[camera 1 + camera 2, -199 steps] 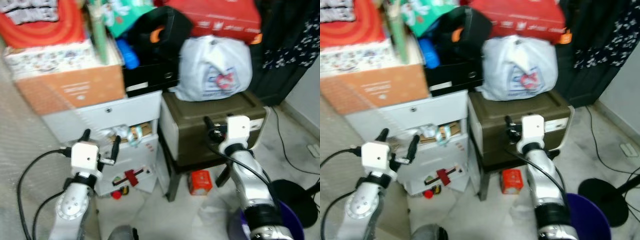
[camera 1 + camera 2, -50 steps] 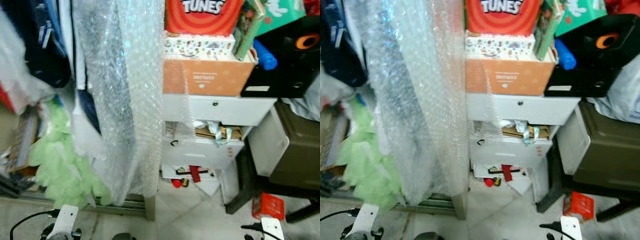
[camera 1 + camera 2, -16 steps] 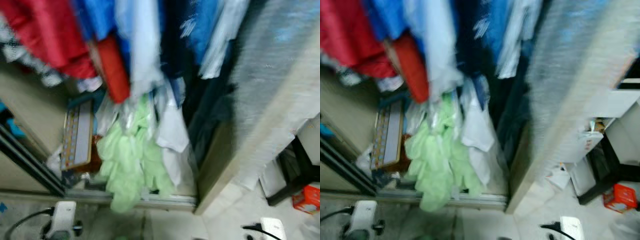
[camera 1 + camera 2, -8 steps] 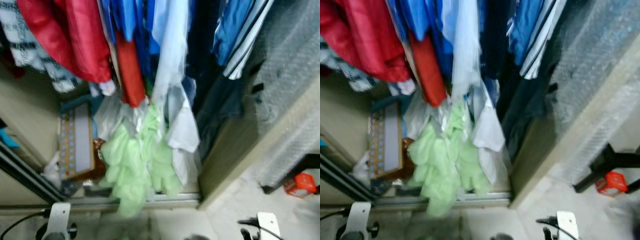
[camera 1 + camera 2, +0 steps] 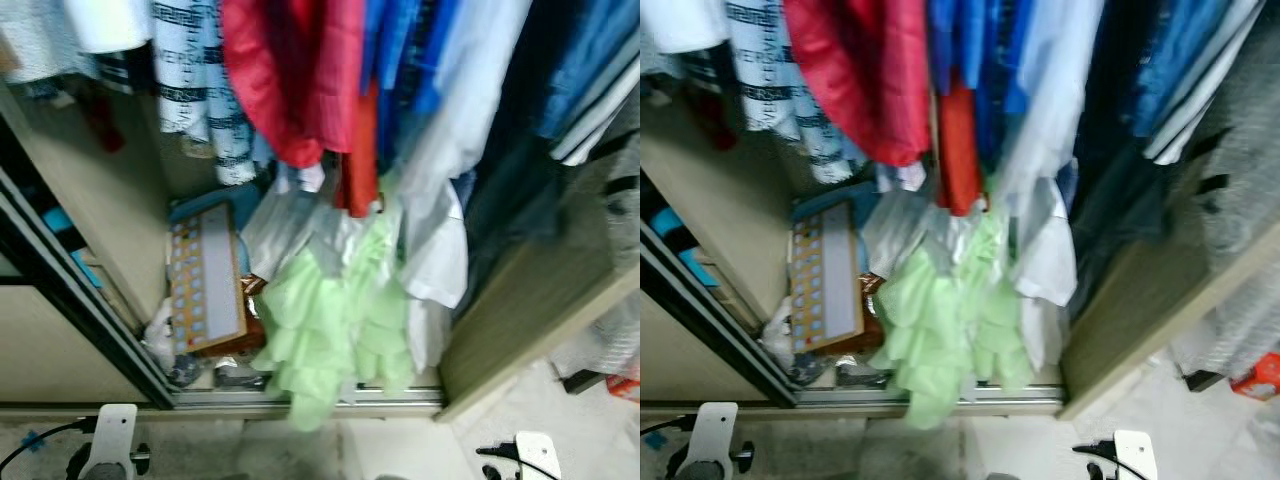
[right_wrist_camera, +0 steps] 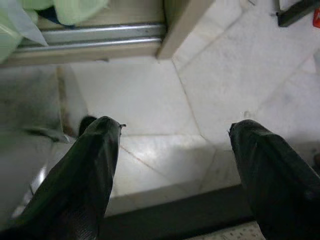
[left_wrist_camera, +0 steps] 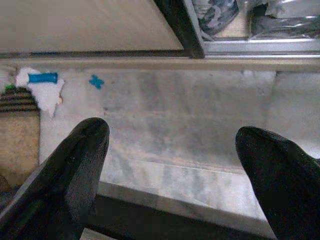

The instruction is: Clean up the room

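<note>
Patterned shirt (print unreadable) above green garment.

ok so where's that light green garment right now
In the left eye view, the light green garment sits low in the open wardrobe, spilling over the sliding door track, between the patterned board on its left and a white shirt on its right.

Hanging clothes cut off above, green garment blurred, red box cropped at edge
</note>
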